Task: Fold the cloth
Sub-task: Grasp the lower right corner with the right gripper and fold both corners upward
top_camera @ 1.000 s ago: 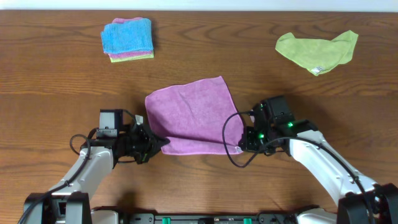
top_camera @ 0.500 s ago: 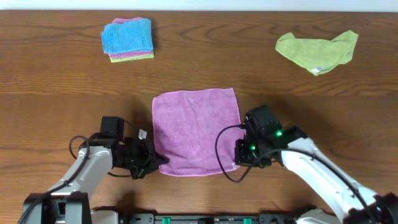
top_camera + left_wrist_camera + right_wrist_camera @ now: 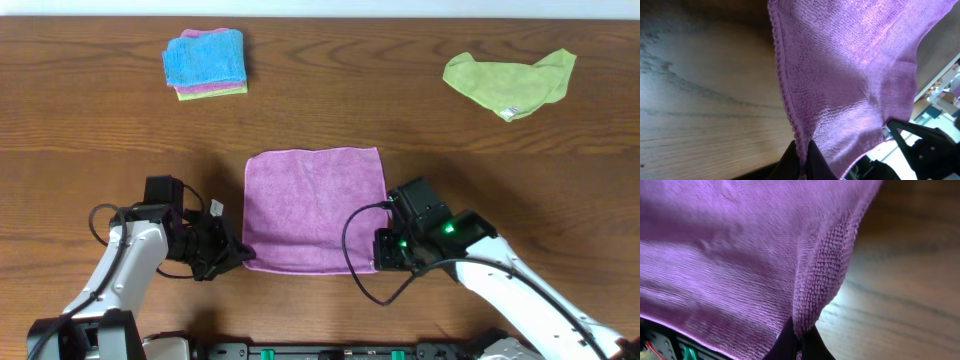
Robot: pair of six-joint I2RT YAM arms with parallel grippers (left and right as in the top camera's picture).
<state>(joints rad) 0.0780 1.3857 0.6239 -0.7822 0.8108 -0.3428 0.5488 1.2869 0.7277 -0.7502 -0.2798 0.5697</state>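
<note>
- Now, compared with one second ago, the cloth (image 3: 315,208) lies square to the table (image 3: 100,150) edges; it was skewed then, with its far corner pointing right.
- Compared with half a second ago, its near edge sits slightly farther from you, and the left arm has swung outward to the left.
- Check the left gripper (image 3: 238,257): its jaws are clenched on the cloth's near-left corner. The left wrist view shows the hemmed edge running into the dark fingertips (image 3: 802,160).
- Check the right gripper (image 3: 378,258): its jaws are clenched on the near-right corner, where a ridge of cloth rises from the pinch (image 3: 799,340).
- Note the blue folded stack (image 3: 204,62) and the lime-green cloth (image 3: 510,82) at the far side, both unmoved.
- From overhead, both gripped corners are covered by the grippers.
- Each wrist view cuts off its fingers at the bottom edge, so only the tips show.
- Beyond the cloth, the left wrist view's background shows the table's wood grain.
</note>
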